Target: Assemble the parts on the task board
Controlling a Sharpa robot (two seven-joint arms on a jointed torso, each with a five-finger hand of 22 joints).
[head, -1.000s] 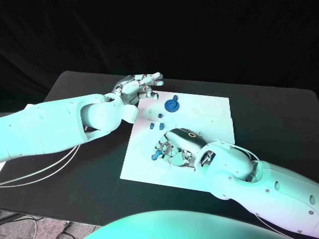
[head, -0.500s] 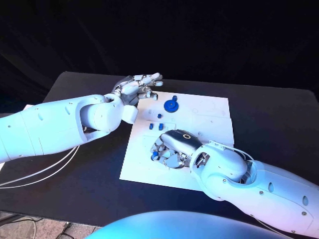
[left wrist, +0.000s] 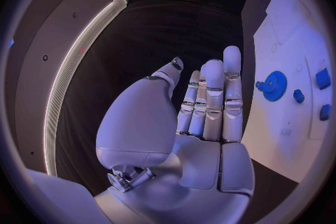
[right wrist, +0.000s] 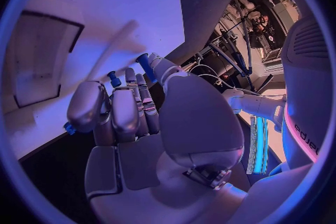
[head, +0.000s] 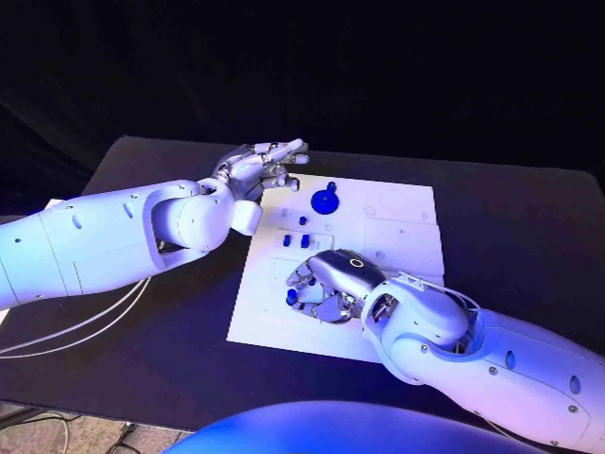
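Observation:
The white task board (head: pixel 385 236) lies in the middle of the black table. A blue gear (head: pixel 326 200) sits on the board's far left part, also seen as the gear (left wrist: pixel 274 85) in the left wrist view. Three small blue parts (head: pixel 296 236) stand just nearer than the gear. My left hand (head: pixel 262 165) hovers open over the board's far left corner, fingers straight (left wrist: pixel 210 106). My right hand (head: pixel 327 287) hovers over the board's near left part with its fingers curled. It pinches a small blue part (right wrist: pixel 70 127) at the thumb's tip, seen as the blue part (head: pixel 293 296) in the head view.
Two blue pegs (right wrist: pixel 143 63) stand just beyond my right hand's fingertips. The board's right half carries pale outlines and recesses (head: pixel 405 213). Bare black table (head: pixel 534 227) lies to the right of the board and on its left (head: pixel 166 312).
My right hand has shifted slightly left over the board and its fingers have opened slightly by the small blue part. The left hand has stayed put.

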